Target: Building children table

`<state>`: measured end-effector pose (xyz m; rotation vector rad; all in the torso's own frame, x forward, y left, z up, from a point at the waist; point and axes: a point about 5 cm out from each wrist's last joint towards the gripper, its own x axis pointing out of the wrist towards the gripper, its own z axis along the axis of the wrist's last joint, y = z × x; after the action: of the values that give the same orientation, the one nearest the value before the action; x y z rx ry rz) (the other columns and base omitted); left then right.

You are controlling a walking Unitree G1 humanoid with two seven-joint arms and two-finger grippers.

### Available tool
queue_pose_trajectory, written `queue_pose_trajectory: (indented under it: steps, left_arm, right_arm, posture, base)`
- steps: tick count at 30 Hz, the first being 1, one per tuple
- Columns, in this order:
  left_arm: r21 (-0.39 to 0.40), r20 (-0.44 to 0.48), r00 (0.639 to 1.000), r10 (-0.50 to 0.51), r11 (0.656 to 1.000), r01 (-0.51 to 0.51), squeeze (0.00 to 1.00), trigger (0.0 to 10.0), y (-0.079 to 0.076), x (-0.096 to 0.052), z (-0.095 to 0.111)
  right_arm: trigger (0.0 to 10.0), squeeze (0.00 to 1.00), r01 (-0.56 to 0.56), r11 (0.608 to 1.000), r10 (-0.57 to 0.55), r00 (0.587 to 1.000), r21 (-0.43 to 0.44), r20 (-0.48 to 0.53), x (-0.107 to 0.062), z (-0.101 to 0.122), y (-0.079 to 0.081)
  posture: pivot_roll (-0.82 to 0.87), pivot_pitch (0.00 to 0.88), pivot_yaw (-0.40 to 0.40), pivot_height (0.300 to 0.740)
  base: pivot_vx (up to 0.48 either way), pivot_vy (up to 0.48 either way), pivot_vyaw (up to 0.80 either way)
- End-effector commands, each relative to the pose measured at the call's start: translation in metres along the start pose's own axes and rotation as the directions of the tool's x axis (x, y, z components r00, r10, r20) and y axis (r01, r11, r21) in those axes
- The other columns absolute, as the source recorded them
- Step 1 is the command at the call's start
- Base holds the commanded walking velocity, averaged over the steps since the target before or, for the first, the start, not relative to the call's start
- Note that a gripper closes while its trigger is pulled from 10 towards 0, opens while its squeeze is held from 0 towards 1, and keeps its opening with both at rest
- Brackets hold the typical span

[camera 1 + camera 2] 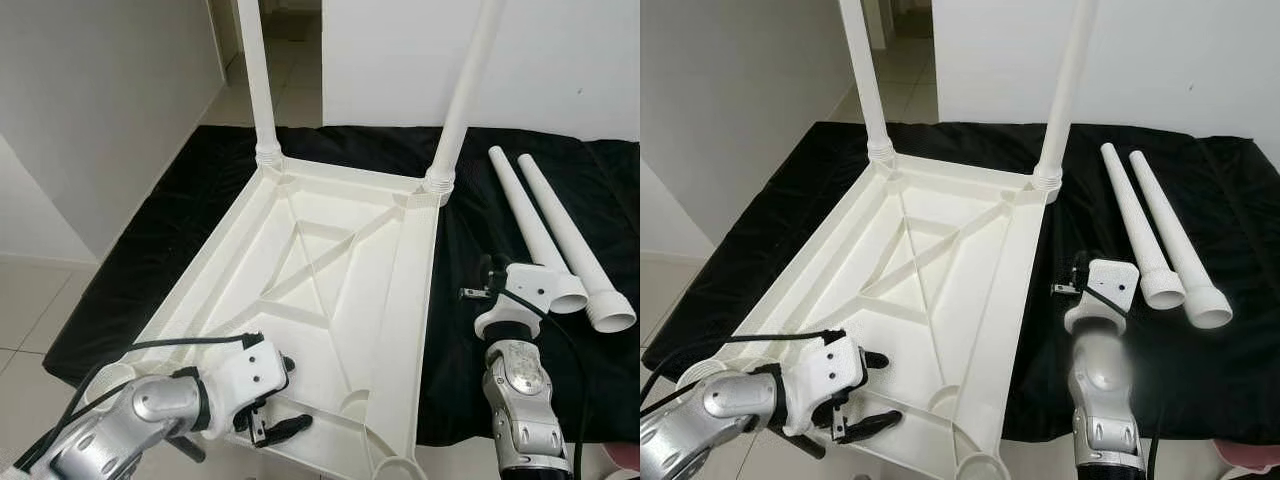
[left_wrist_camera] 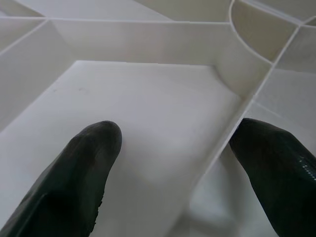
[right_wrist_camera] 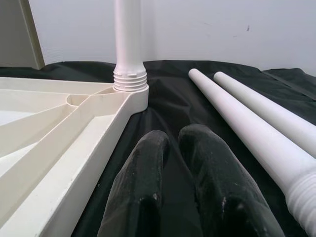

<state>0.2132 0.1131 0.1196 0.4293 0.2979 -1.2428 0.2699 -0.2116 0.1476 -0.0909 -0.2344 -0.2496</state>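
The white plastic table top [image 1: 330, 300] lies upside down on a black cloth [image 1: 470, 330]. Two white legs [image 1: 257, 80] [image 1: 465, 95] stand screwed into its far corners. Two loose legs [image 1: 535, 230] [image 1: 575, 245] lie side by side on the cloth to the right. My left gripper [image 1: 290, 395] is open at the table top's near left part, its fingers [image 2: 94, 148] either side of a raised rib [image 2: 222, 143]. My right gripper [image 3: 175, 136] is shut and empty, low over the cloth between the table top's right edge and the loose legs.
Empty round sockets sit at the near right corner [image 1: 400, 468] and near left corner [image 1: 110, 380]. Tiled floor [image 1: 30, 310] runs along the cloth's left side beside a white wall [image 1: 90, 120]. Another wall [image 1: 560, 60] stands behind the cloth.
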Motion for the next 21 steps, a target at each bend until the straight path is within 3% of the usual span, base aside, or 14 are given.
queue_pose_trajectory:
  steps: [1, 11, 12, 13, 14, 15, 16, 21]
  left_arm:
    - [-0.012, -0.022, 0.998, -0.051, 0.999, 0.051, 0.0, 10.0, 0.003, -0.003, -0.004]
    - [-0.067, -0.058, 0.998, -0.023, 0.998, 0.019, 0.0, 10.0, 0.009, -0.005, -0.009]
    - [-0.073, -0.086, 0.996, -0.025, 0.997, 0.018, 0.0, 8.6, 0.009, -0.006, -0.012]
    - [-0.073, -0.086, 0.996, -0.025, 0.997, 0.018, 0.0, 8.6, 0.009, -0.006, -0.012]
    - [-0.076, -0.124, 0.992, -0.018, 0.997, 0.008, 0.0, 4.1, 0.01, -0.008, -0.018]
    - [-0.076, -0.124, 0.992, -0.018, 0.997, 0.008, 0.0, 4.1, 0.01, -0.008, -0.018]
    - [-0.074, -0.155, 0.988, 0.003, 0.997, -0.015, 0.0, 0.0, 0.012, -0.009, -0.023]
    - [-0.066, -0.17, 0.982, 0.086, 0.993, -0.098, 0.0, 0.0, 0.023, -0.01, -0.027]
  right_arm:
    - [10.0, 0.0, 0.003, 1.0, -0.003, 1.0, 0.004, -0.016, -0.001, -0.002, 0.001]
    - [10.0, 0.0, -0.002, 1.0, 0.002, 1.0, 0.004, -0.014, -0.003, -0.002, 0.003]
    - [10.0, 0.0, -0.003, 1.0, 0.003, 1.0, 0.003, -0.014, -0.003, -0.002, 0.004]
    - [10.0, 0.0, -0.003, 1.0, 0.003, 1.0, 0.003, -0.014, -0.003, -0.002, 0.004]
    - [10.0, 0.0, -0.004, 1.0, 0.004, 1.0, 0.004, -0.016, -0.004, -0.002, 0.004]
    - [10.0, 0.0, -0.004, 1.0, 0.004, 1.0, 0.004, -0.016, -0.004, -0.002, 0.004]
    - [10.0, 0.0, -0.005, 1.0, 0.005, 1.0, 0.004, -0.017, -0.004, -0.003, 0.004]
    - [10.0, 0.0, -0.007, 1.0, 0.007, 1.0, 0.007, -0.017, -0.003, -0.003, 0.005]
  posture:
    - [-0.09, 0.085, 0.066, 0.74]
    - [-0.09, 0.083, 0.075, 0.74]
    - [-0.09, 0.083, 0.074, 0.74]
    - [-0.09, 0.083, 0.074, 0.74]
    - [-0.09, 0.082, 0.075, 0.74]
    - [-0.09, 0.082, 0.075, 0.74]
    - [-0.09, 0.081, 0.073, 0.74]
    - [-0.08, 0.08, 0.071, 0.74]
  base:
    - [0.0, 0.0, 0.0]
    - [0.0, 0.0, 0.0]
    - [0.0, 0.0, 0.0]
    - [0.0, 0.0, 0.0]
    - [0.0, 0.0, 0.0]
    - [0.0, 0.0, 0.0]
    - [0.0, 0.0, 0.0]
    - [0.0, 0.0, 0.0]
